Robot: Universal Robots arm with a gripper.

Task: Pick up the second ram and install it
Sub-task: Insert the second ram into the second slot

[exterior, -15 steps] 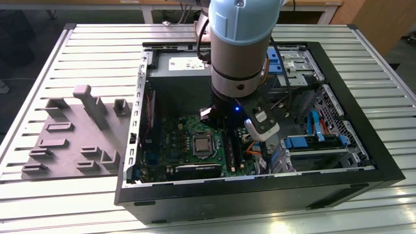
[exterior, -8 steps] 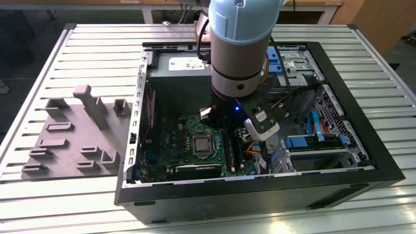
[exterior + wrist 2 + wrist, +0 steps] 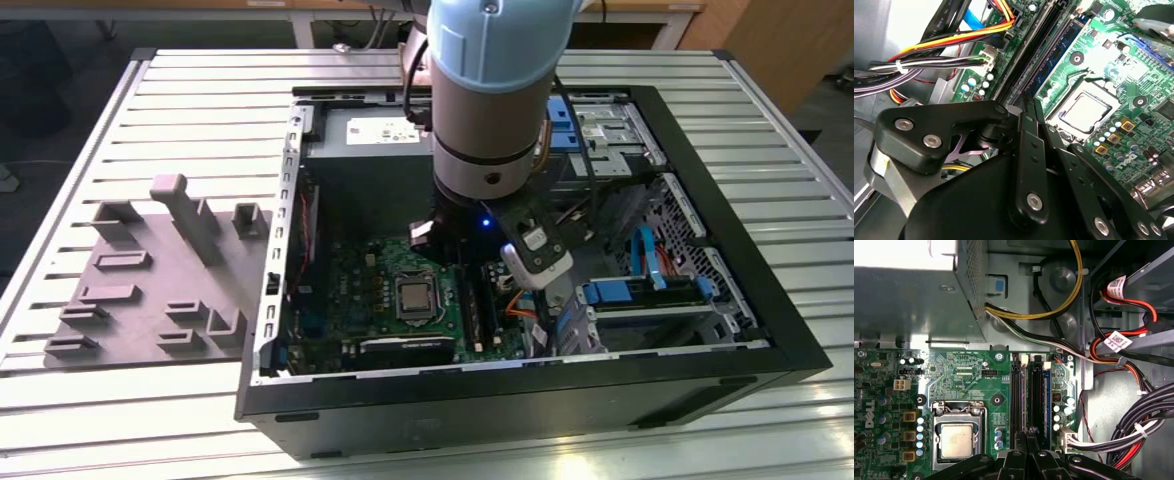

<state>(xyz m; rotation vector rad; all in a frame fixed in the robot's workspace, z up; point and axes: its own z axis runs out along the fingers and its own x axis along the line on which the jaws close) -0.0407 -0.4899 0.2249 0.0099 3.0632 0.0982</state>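
Observation:
My gripper (image 3: 443, 246) reaches down inside the open computer case (image 3: 534, 392), just over the motherboard (image 3: 374, 285). In both wrist views the black fingertips (image 3: 1026, 436) are pressed close together over the row of long memory slots (image 3: 1037, 395). The second ram (image 3: 1026, 400) appears edge-on as a thin grey strip, level with the slots and running straight out from between the fingertips. My gripper (image 3: 1029, 434) (image 3: 1026, 100) is shut on it. A blue-green strip (image 3: 1059, 50) lies alongside, towards the processor socket (image 3: 1084, 107).
Bundled power and data cables (image 3: 1134, 435) (image 3: 929, 60) crowd one side of the slots. The metal power supply box (image 3: 914, 295) stands beyond the board. A grey fixture block (image 3: 147, 280) with posts sits on the slatted table at the exterior view's left.

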